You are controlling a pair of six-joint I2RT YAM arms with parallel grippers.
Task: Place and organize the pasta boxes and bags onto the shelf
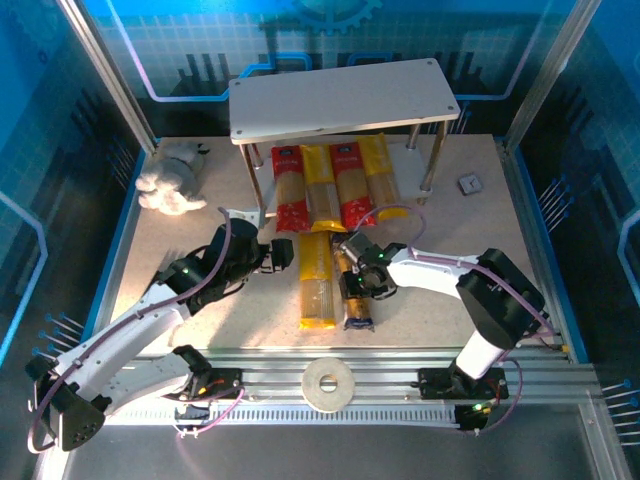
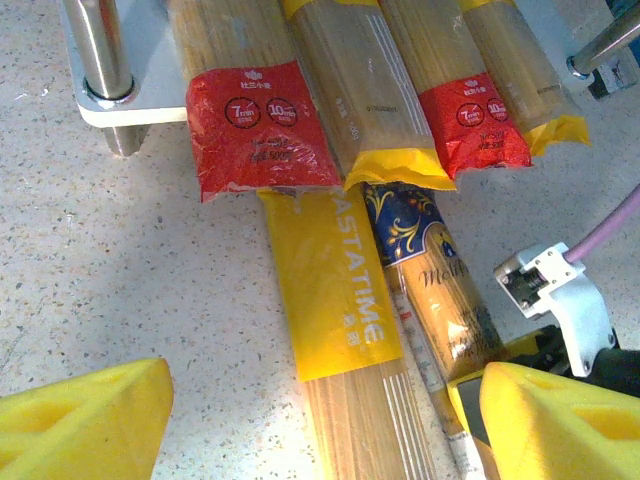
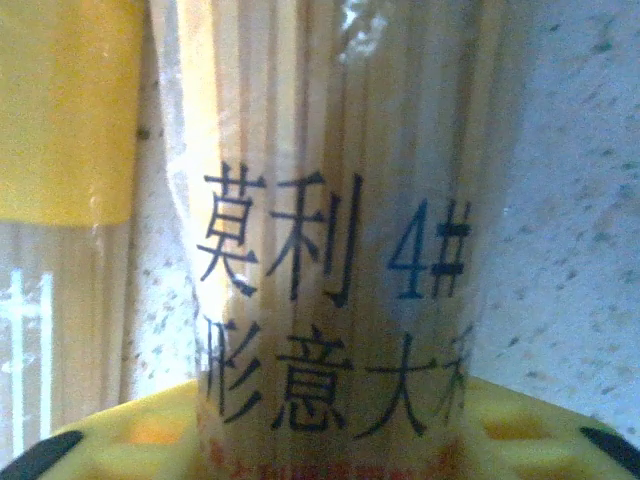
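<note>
Six spaghetti packs [image 1: 318, 280], roughly parallel — long axes toward shelf [image 1: 340, 95]

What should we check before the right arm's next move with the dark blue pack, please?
1. The right gripper is at the dark blue pack: ok.
2. It is closed firmly on that pack: cannot tell.
3. The left gripper is open and holds nothing: ok.
4. The left gripper is apart from the dark blue pack: ok.
5. The top board of the shelf is bare for placing: ok.
6. All packs shelved: not ok; the yellow pack and the dark blue pack lie on the table.
</note>
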